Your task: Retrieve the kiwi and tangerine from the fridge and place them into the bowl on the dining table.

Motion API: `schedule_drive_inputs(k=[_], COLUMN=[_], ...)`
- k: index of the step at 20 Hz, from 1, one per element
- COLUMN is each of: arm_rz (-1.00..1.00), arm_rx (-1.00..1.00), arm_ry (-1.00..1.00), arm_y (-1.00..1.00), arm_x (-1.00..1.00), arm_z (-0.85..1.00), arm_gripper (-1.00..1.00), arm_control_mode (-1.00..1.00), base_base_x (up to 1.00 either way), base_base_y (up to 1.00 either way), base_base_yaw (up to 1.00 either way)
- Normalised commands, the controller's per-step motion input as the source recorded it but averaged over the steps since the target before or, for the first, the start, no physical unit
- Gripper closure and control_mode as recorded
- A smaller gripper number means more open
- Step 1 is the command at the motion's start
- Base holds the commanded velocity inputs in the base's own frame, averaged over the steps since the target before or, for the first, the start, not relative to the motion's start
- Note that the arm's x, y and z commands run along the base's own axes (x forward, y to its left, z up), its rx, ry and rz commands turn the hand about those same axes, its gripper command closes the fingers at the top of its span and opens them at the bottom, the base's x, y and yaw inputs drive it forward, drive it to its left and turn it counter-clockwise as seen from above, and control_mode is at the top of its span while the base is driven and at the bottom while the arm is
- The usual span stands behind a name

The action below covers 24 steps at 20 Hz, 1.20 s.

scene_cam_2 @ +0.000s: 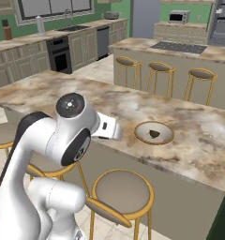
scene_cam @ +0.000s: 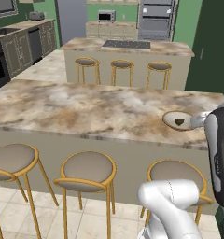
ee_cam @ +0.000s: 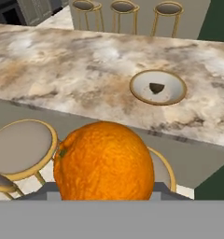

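Orange fills the lower middle of the hand view: the tangerine (ee_cam: 103, 161) sits right at the camera, low centre of the frame, clamped in the gripper (ee_cam: 104, 193), whose fingers are part-way closed around it, the tips themselves hidden behind the fruit. Left of it in that view, stool (ee_cam: 21, 147) seats with gold rims poke in from the lower left. Running across the whole middle of the frame is the table (ee_cam: 62, 74), its marbled brown-beige top bare on the left side. Moving right, the bowl (ee_cam: 157, 87) sits on that top, right of centre in the upper half, well apart from the tangerine, and a small dark thing lies in its middle; I cannot tell what it is. Over to the left base view: three stools line the near side of the table (scene_cam: 86, 105) along the bottom, the arm (scene_cam: 216, 154) climbs up the right edge, and the bowl (scene_cam: 178, 120) rests at right, close to the table's near edge, beside the arm. In the right base view the arm (scene_cam_2: 63, 136) bulks in the lower left, the bowl (scene_cam_2: 154, 133) lies just right of centre on the table (scene_cam_2: 198, 140), and the slate-grey fridge (scene_cam_2: 145, 18) stands at the top right edge.
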Motion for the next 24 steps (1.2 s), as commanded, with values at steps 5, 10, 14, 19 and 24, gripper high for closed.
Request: schedule_drive_inputs(k=[5, 10, 14, 19, 24], arm_rz=[-0.05, -0.02, 0.0, 0.0, 0.0], arm_rx=[0.03, 0.02, 0.0, 0.0, 0.03], arm_ry=[0.19, 0.21, 0.09, 0.14, 0.14], arm_y=[-0.6, -0.51, -0.23, -0.15, -0.04], arm_x=[0.77, 1.0, 1.0, 0.69, 0.35], arm_z=[0.0, -0.14, -0.5, -0.52, -0.42], arm_gripper=[1.0, 1.0, 1.0, 1.0, 1.0], arm_control_mode=[-1.0, -1.0, -1.0, -1.0, -1.0], base_base_x=[0.0, 0.0, 0.0, 0.0, 0.0], base_base_y=[0.0, 0.0, 0.0, 0.0, 0.0], base_base_yaw=[0.0, 0.0, 0.0, 0.0, 0.0])
